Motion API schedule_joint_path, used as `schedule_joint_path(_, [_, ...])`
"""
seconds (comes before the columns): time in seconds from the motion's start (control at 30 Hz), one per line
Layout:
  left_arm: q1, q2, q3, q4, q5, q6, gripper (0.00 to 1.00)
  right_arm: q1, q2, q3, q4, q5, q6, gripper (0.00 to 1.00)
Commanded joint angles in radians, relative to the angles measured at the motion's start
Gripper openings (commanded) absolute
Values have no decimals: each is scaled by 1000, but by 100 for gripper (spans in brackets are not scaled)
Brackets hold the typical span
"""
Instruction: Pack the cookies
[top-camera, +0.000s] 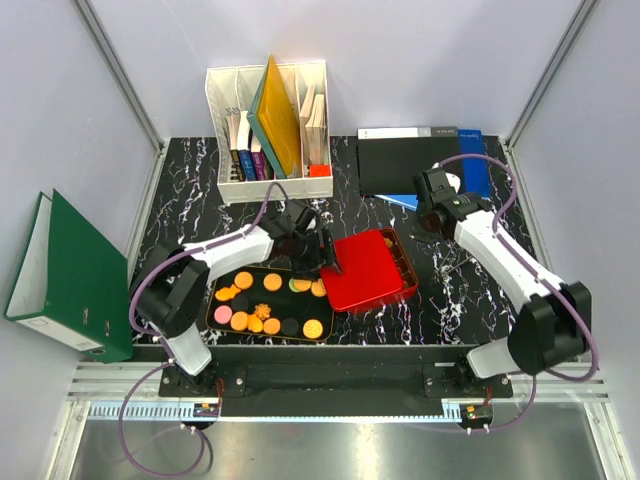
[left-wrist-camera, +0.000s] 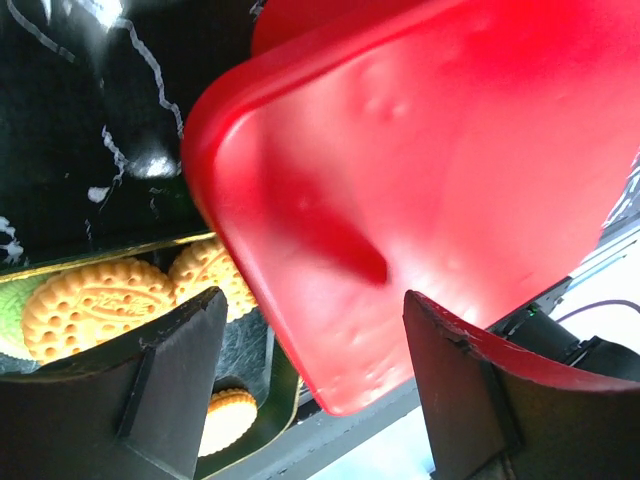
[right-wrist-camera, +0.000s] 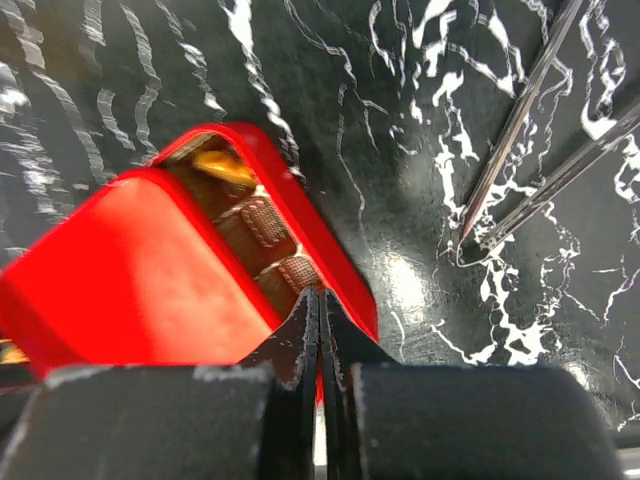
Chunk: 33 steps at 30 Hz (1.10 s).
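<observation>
We see our left gripper (left-wrist-camera: 310, 297) spread wide, straddling the lid (top-camera: 365, 268) at the tin's (top-camera: 404, 287) left side. Cookies (top-camera: 262, 308) lie left of the tin. Our right gripper (right-wrist-camera: 318, 305), beyond the tin, is pinched closed, empty.

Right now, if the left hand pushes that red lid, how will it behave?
The red lid looks rigid and glossy, so it would probably slide rather than bend. It lies askew over the tin, so a push could tip it off. Looks thin, probably light.
</observation>
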Motion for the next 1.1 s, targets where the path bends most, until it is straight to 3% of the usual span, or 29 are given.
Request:
schedule_joint_path(0.0, [-7, 11, 72, -5, -13, 36, 74, -18, 63, -32, 58, -73, -27, 0])
schedule_joint_path(0.6, [-46, 119, 197, -42, 6, 82, 72, -53, 209, -135, 139, -139, -17, 0])
schedule_joint_path(1.07, [-47, 208, 364, -151, -10, 205, 71, -53, 175, -240, 247, -386, 79, 0])
